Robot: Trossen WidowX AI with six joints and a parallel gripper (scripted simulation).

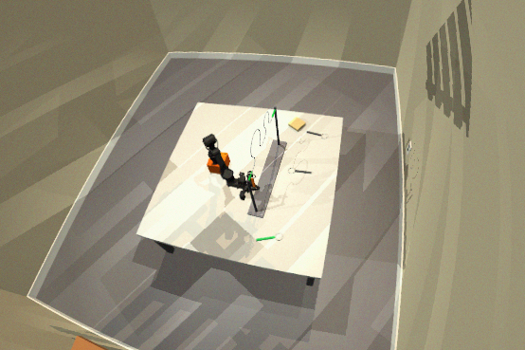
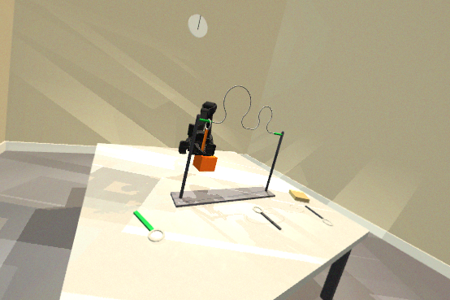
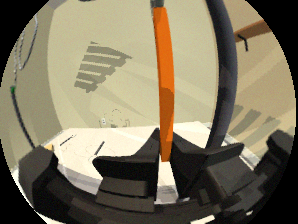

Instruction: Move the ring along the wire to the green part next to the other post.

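Observation:
The orange handle point(image 2: 205, 139) point(image 3: 165, 75) hangs nearly upright below its pale ring point(image 2: 206, 130), which is at the near green part point(image 2: 203, 120) beside the near post point(image 2: 188, 161) point(image 3: 227, 75). My gripper point(image 3: 160, 129) is shut on the lower end of the handle, with the fingers on both sides of it. The near post stands close beside the fingers. The thin grey wire point(image 2: 238, 86) curves up and down to the other green part point(image 2: 278, 133) at the far post point(image 2: 274, 162) point(image 1: 278, 128). Whether the ring touches the wire is too small to tell.
A grey base plate point(image 2: 223, 197) carries both posts. An orange block point(image 2: 205, 163) point(image 1: 215, 165) is under the arm. A green-handled ring point(image 2: 143, 220) point(image 1: 265, 239), two dark-handled rings and a yellow block point(image 2: 299, 196) point(image 1: 297, 124) lie on the table.

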